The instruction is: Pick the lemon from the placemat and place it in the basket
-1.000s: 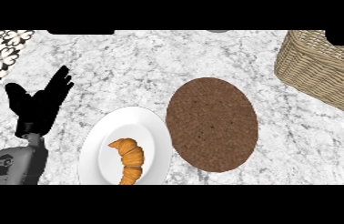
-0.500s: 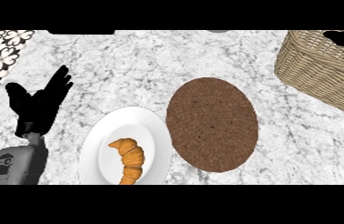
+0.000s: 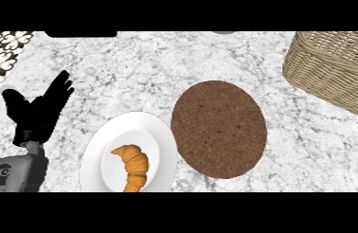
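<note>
Your left hand (image 3: 36,111) is resting at the left edge of the marble worktop (image 3: 140,61), fingers straight and pointing up, holding nothing. Just to its right a white plate (image 3: 157,132) is sitting on the worktop, and a croissant (image 3: 133,165) is lying on it. Next, a brown oval placemat (image 3: 219,129) is lying flat, its left side just beside the plate, maybe touching it, but you cannot quite tell. You are seeing nothing on top of the placemat, and the lemon is not showing anywhere you are looking. At the far right a woven basket (image 3: 328,64) is standing, partly cut off by the edge, well apart from the placemat. Your right hand is not showing.
</note>
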Tool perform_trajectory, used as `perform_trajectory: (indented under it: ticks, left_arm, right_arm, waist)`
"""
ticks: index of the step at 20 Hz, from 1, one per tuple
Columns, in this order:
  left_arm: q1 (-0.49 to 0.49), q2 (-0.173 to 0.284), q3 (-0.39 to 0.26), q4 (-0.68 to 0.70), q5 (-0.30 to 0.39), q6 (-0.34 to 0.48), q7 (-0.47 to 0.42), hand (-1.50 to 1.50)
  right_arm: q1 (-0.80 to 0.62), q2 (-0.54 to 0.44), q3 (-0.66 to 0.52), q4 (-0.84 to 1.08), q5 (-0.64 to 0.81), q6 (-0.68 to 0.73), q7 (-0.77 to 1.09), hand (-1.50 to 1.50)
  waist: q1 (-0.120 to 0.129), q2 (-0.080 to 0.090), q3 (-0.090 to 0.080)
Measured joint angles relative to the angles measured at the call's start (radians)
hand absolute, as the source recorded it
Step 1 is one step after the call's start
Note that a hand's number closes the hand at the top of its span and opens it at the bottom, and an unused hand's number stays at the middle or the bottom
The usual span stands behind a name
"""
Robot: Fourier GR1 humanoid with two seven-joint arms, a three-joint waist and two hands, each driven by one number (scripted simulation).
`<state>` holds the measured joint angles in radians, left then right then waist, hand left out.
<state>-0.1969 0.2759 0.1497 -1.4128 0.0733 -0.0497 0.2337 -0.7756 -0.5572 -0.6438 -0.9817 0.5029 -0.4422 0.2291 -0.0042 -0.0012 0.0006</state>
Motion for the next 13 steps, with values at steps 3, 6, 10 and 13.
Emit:
perform_trajectory:
  ticks: [3, 6, 10, 13]
  left_arm:
    - [0.015, 0.008, 0.012, -0.002, 0.008, -0.011, -0.005, 0.0]
    - [0.001, 0.004, 0.015, 0.006, 0.003, 0.001, 0.003, 0.0]
    - [-0.002, 0.01, 0.021, 0.005, 0.005, -0.004, 0.009, 0.0]
    - [0.025, 0.003, 0.02, -0.014, 0.003, -0.002, 0.0, 0.0]
  right_arm:
    - [0.062, -0.039, -0.078, -0.051, -0.096, 0.051, -0.001, -1.5]
    - [0.16, -0.079, -0.149, -0.09, -0.196, 0.151, -0.02, -1.5]
    - [0.294, -0.151, -0.23, -0.108, -0.307, 0.316, -0.039, -1.5]
    - [0.395, -0.206, -0.294, -0.118, -0.386, 0.445, -0.051, -1.5]
  waist:
    - [-0.008, -0.002, 0.0]
    - [-0.016, -0.003, 0.0]
    - [-0.018, -0.004, 0.0]
    - [-0.017, -0.004, 0.0]
